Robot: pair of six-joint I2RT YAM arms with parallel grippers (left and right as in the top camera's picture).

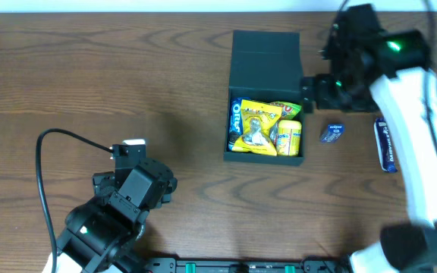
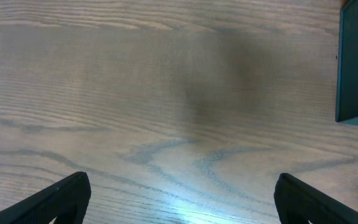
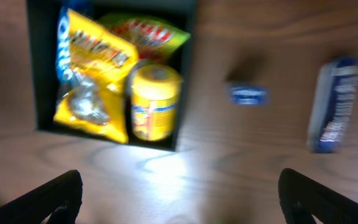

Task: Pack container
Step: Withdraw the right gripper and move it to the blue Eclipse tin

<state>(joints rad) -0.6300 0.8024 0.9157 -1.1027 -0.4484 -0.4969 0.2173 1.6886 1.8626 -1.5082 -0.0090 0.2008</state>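
The brown wood-grain table (image 1: 127, 76) looked smooth and matte. The square dark cardboard container (image 1: 265, 64) sat right of centre, lid open, holding glossy yellow packets (image 1: 255, 129). The left gripper (image 2: 180, 190) and right gripper (image 3: 179, 186) both gaped, holding nothing.

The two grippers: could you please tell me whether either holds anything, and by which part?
Nothing is held. The left gripper and right gripper are both open, with only the brown wooden table between their fingers.

Brown wood-grain table (image 1: 165, 91); small blue packet (image 1: 331, 133) near long blue packet (image 1: 385, 144).
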